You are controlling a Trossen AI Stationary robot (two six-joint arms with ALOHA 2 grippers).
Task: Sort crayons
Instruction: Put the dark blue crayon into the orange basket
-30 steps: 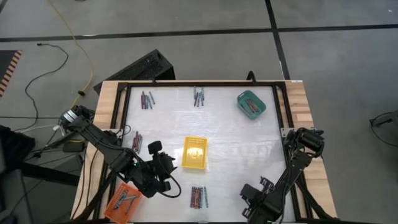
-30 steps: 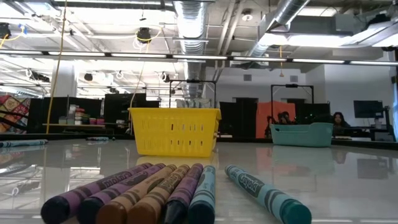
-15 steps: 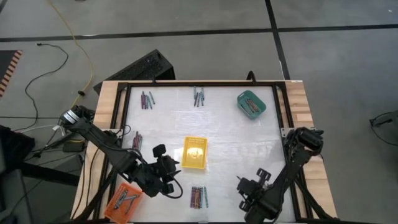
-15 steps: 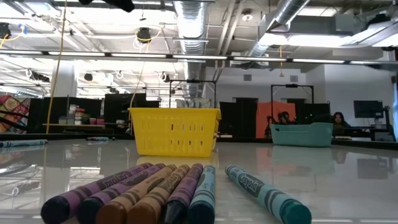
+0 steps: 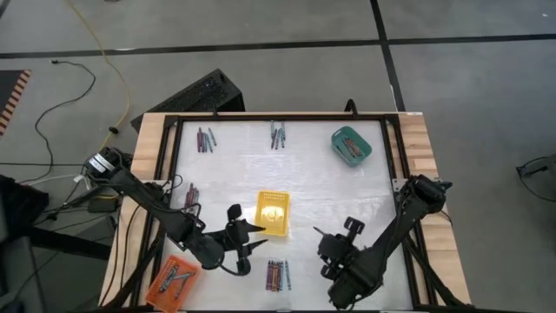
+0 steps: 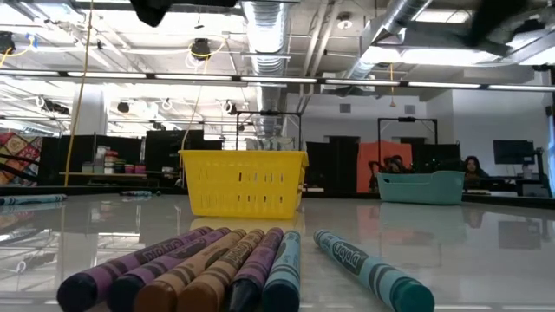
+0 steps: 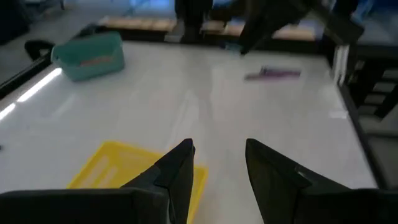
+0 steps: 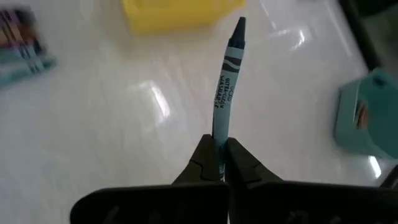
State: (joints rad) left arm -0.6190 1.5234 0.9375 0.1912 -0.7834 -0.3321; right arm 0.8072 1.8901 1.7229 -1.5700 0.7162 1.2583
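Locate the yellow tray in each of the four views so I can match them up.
High view: yellow tray at table centre, just ahead of the left gripper.
Low view: upright in the middle distance.
Left wrist view: beyond the open fingers.
Right wrist view: past the held blue crayon, at.
Shared landmark: teal tray.

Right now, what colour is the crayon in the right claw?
Blue crayon, pinched in the right claw; the right wrist view shows it best.

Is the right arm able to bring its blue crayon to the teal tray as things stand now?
Probably yes. The right gripper, jaws shut on the blue crayon, is over bare table, and nothing stands between it and the teal tray.
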